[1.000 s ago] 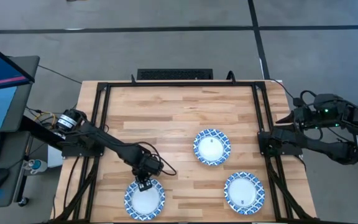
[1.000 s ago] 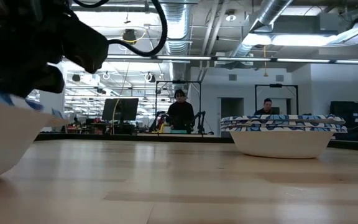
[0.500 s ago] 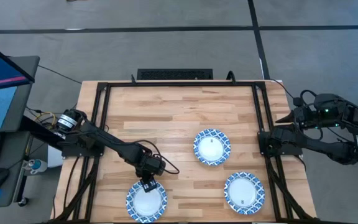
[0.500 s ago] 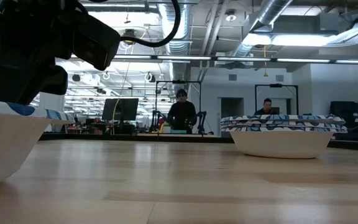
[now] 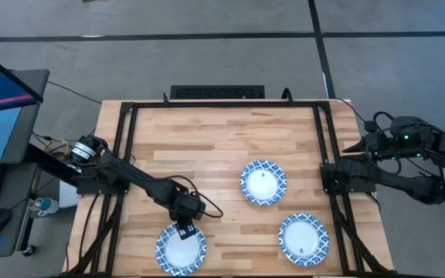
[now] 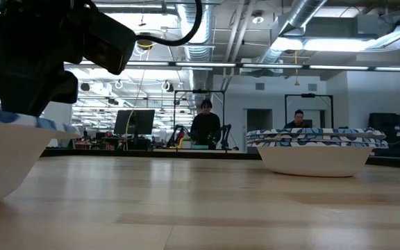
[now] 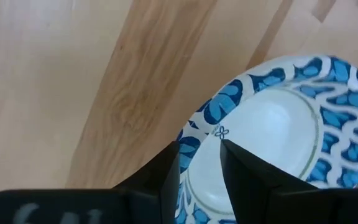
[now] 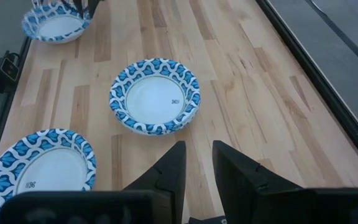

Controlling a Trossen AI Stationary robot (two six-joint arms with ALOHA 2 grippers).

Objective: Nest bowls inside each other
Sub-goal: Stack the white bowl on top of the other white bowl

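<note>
No text, label, brand or number could be read anywhere. Small dark marks sat in the white centres of the bowls (image 8: 155,96), too small to make out as letters. One bowl (image 7: 272,137) carried a tiny dark four-petalled mark by its rim. The monitor (image 5: 2,100) beside the tabletop showed only illegible coloured bands.
</note>
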